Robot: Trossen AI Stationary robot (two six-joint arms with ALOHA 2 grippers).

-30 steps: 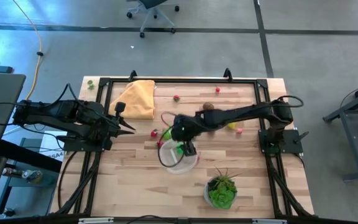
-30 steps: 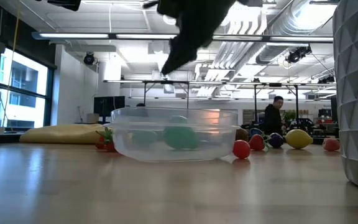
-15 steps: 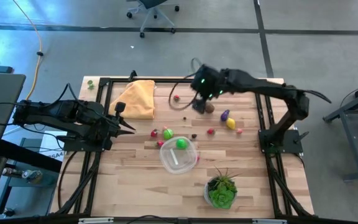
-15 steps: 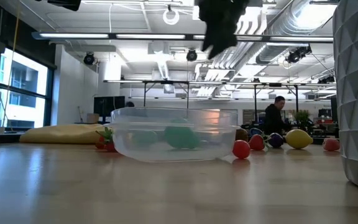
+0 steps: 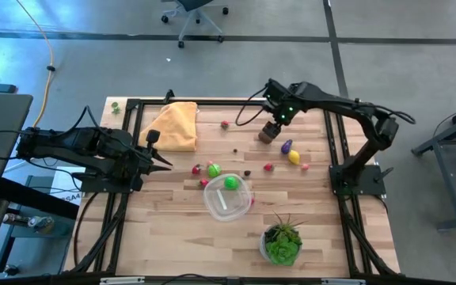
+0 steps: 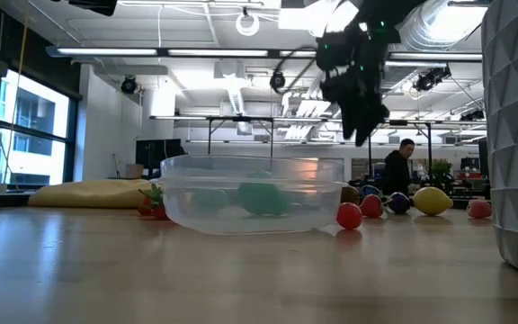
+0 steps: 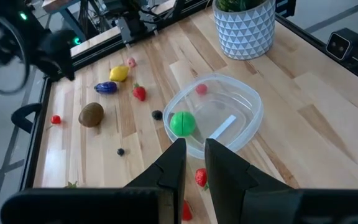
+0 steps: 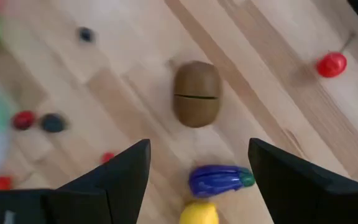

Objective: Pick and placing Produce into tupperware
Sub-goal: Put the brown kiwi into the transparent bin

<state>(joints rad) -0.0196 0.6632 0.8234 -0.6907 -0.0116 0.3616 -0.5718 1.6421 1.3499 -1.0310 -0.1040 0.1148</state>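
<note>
Clear round container (image 5: 228,199) at table centre, slightly toward 6 o'clock; holds green ball (image 5: 231,183); small red piece (image 7: 201,89) just outside. Remaining produce loose on wood from 9 to 2 o'clock of container: brown kiwi (image 8: 196,93), purple eggplant (image 8: 219,179), yellow lemon (image 5: 294,157), red strawberry (image 5: 268,167), second green piece (image 5: 214,170). Right gripper (image 8: 197,168) above kiwi, toward 1 o'clock of container, jaws spread wide, nothing held. Left gripper (image 7: 192,163) at 9 o'clock of container, fingers nearly together, nothing held. Yellow cloth (image 5: 172,126) at 11 o'clock. Potted plant (image 5: 282,241) at 5 o'clock.
</note>
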